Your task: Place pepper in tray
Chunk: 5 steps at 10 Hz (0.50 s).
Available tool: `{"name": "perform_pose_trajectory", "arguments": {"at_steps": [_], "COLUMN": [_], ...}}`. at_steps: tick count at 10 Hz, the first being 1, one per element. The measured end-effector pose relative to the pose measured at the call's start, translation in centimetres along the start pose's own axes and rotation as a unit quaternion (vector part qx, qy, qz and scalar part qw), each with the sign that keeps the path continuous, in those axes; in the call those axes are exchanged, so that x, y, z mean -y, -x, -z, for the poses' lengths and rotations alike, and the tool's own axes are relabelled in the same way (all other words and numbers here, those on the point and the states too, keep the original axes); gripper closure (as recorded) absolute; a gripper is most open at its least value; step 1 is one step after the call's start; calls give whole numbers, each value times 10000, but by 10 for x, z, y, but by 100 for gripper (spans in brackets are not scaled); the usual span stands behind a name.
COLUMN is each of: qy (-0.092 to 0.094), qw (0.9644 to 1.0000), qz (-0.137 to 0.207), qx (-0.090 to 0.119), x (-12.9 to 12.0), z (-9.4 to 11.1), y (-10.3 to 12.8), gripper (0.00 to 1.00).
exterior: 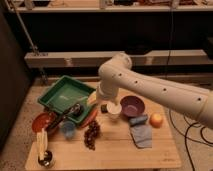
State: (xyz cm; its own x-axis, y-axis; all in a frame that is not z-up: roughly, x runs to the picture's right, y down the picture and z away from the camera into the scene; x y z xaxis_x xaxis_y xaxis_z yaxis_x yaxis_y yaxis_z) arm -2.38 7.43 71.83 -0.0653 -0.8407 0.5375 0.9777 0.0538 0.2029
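The pepper (89, 118), slim and orange-red, lies on the wooden table just off the near right corner of the green tray (56, 93). The tray sits at the table's back left. My gripper (102, 104) hangs at the end of the white arm (145, 87), well above the table, between the tray's right edge and a white cup. It is slightly behind and to the right of the pepper, open and holding nothing.
A dark grape bunch (91, 134) lies in front of the pepper. Also on the table are a red bowl (42, 121), a blue cup (67, 128), a white cup (114, 110), a purple bowl (132, 106), a blue cloth (141, 134) and an orange fruit (156, 119). A dark utensil (73, 109) rests at the tray's near corner.
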Motion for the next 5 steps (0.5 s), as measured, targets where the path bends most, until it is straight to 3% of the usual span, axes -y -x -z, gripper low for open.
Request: {"name": "perform_pose_trajectory", "arguments": {"at_steps": [3, 5], "qy": [-132, -106], "qw": [9993, 9987], "qz": [-320, -466], "qx": [170, 181], "x": [28, 42], "z": [-44, -51], "y": [10, 11], "gripper": [20, 20]}}
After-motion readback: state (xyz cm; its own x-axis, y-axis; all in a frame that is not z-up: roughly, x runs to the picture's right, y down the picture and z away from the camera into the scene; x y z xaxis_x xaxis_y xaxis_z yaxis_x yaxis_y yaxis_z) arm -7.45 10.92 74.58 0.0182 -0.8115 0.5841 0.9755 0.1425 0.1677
